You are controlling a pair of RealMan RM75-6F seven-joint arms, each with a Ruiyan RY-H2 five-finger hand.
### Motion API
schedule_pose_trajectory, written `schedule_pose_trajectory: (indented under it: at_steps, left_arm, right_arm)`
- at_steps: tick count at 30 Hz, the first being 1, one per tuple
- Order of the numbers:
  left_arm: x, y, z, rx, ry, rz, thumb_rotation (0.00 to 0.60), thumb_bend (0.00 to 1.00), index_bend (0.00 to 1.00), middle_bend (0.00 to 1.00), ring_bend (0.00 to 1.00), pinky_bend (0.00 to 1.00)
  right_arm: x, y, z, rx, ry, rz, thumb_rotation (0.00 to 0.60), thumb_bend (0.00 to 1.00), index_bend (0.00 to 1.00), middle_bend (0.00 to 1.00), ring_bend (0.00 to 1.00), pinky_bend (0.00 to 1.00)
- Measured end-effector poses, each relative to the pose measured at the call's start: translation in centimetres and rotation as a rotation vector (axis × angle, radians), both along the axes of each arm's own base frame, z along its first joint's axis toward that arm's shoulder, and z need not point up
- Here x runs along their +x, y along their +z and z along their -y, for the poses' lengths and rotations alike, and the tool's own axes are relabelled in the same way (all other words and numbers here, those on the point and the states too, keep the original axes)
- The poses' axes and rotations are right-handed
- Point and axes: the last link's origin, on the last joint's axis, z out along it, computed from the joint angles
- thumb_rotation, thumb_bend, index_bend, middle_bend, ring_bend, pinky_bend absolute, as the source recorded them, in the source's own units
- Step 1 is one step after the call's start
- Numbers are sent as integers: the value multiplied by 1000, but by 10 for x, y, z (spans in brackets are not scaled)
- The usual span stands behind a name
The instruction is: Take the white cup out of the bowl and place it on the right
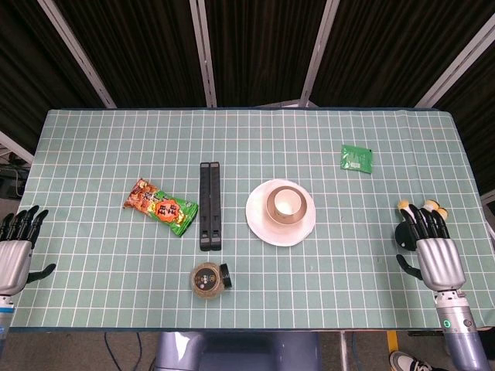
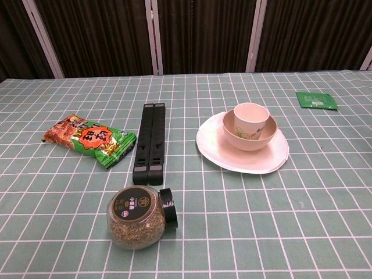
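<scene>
The white cup [image 1: 288, 203] [image 2: 251, 119] stands upright inside a beige bowl [image 1: 275, 211] [image 2: 243, 140], and the bowl sits on a white plate [image 1: 261, 222] [image 2: 222, 154] near the table's middle. My right hand [image 1: 430, 246] is held above the table's right edge, fingers spread and holding nothing, well to the right of the plate. Over at the left edge my left hand [image 1: 15, 251] is held up the same way, fingers apart and empty. Neither hand shows in the chest view.
A black bar-shaped object [image 1: 209, 205] [image 2: 149, 142] lies left of the plate. A snack packet [image 1: 162, 205] [image 2: 89, 140] lies further left. A jar of dried herbs [image 1: 209, 278] [image 2: 137, 216] lies on its side near the front. A green sachet [image 1: 356, 158] [image 2: 315, 100] is at the back right.
</scene>
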Motion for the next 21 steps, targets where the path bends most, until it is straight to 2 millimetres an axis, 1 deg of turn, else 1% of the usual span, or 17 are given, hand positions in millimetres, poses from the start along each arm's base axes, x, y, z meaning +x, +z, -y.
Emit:
schedule_pose_trajectory:
  at_steps: [10, 18, 20, 21]
  left_arm:
    - [0, 1, 0, 5, 1, 2, 600, 0, 0, 0, 0, 0]
    - [-2, 3, -1, 9, 10, 7, 600, 0, 0, 0, 0, 0]
    - [-1, 4, -1, 11, 10, 8, 600, 0, 0, 0, 0, 0]
    - [-1, 4, -1, 12, 10, 9, 600, 0, 0, 0, 0, 0]
  right_arm:
    - [0, -1, 0, 8, -2, 1, 600, 186, 0, 0, 0, 0]
    - [6, -3, 2, 2, 20, 9, 600, 178, 6, 0, 0, 0]
    - [10, -4, 4, -10, 40, 22, 600, 176, 66, 0, 0, 0]
    - [13, -5, 5, -15, 53, 31, 600, 176, 138, 0, 0, 0]
